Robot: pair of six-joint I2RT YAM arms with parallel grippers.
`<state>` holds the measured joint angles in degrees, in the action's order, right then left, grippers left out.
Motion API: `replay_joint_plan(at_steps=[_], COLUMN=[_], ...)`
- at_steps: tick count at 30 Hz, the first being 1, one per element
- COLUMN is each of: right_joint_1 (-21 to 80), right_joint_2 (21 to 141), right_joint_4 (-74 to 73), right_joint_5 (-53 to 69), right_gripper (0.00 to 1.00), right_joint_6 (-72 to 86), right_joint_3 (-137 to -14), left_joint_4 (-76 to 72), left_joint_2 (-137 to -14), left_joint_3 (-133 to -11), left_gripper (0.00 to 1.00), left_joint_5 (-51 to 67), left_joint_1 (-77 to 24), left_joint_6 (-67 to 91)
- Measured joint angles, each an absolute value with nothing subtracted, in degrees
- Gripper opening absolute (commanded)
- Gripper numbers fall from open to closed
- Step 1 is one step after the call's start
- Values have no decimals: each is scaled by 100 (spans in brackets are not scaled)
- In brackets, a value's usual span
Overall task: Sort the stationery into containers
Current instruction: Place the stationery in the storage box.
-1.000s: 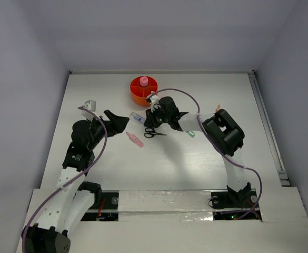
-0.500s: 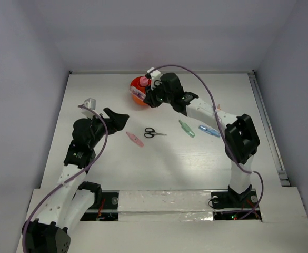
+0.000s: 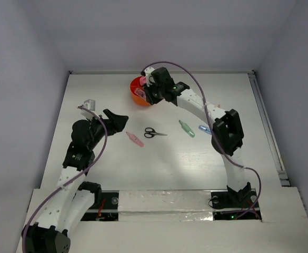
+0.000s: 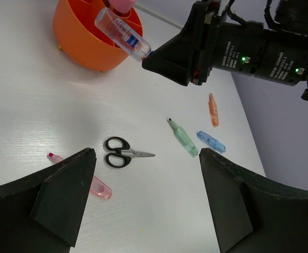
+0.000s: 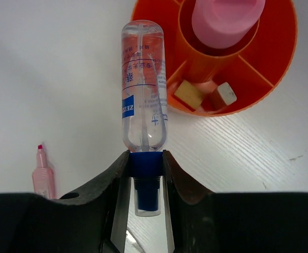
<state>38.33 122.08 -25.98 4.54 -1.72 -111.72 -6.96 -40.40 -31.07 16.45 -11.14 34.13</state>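
Note:
My right gripper [image 5: 146,164] is shut on the blue cap end of the blue-and-white clear tube [image 5: 143,95] and holds it above the table at the near-left rim of the orange tub [image 5: 282,68]. A pink cylinder [image 5: 225,18] stands in the tub's central well, and yellowish bits [image 5: 188,94] lie in one compartment. In the top view the right gripper [image 3: 149,90] overlaps the tub [image 3: 136,94]. My left gripper [image 4: 148,200] is open and empty above the table. Ahead of it lie the black-handled scissors [image 4: 122,153], a pink piece [image 4: 93,185], a green piece [image 4: 184,138], a blue piece [image 4: 211,141] and an orange-pink piece [image 4: 212,109].
White walls close the table at the back and sides. A rail [image 3: 267,126] runs along the right edge. The right arm [image 3: 196,108] reaches across the table's far right part, above the blue piece [image 3: 203,128].
My right gripper has carried the tube from the table's middle, near the scissors, back to the orange tub. The left arm has not moved.

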Motion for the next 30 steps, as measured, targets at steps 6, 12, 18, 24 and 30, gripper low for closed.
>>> replay_joint_plan(at_steps=[6, 12, 18, 24, 30], right_joint_1=[3822, 3795, 3791, 3791, 3791], right_joint_2=[12536, 12860, 13013, 13111, 13266], right_joint_4=[-3107, -3323, -3568, -3625, -3826], right_joint_5=[370, 340, 322, 309, 301], right_gripper=[11, 14, 16, 20, 25], right_joint_6=[-174, -165, -126, -84, -82], right_joint_3=[-11555, -12121, -12540, -12704, -12949], left_joint_4=[-587, -545, -489, -480, -475], left_joint_2=[-3953, -3861, -3758, -3691, -3691], left_joint_3=[-3109, -3109, -3109, -3107, -3107], left_gripper=[77, 78, 78, 78, 78], left_joint_5=[1645, 1645, 1643, 1643, 1643], left_joint_1=[-1114, -1114, -1114, -1114, -1114], left_joint_6=[3352, 3336, 3336, 3336, 3336])
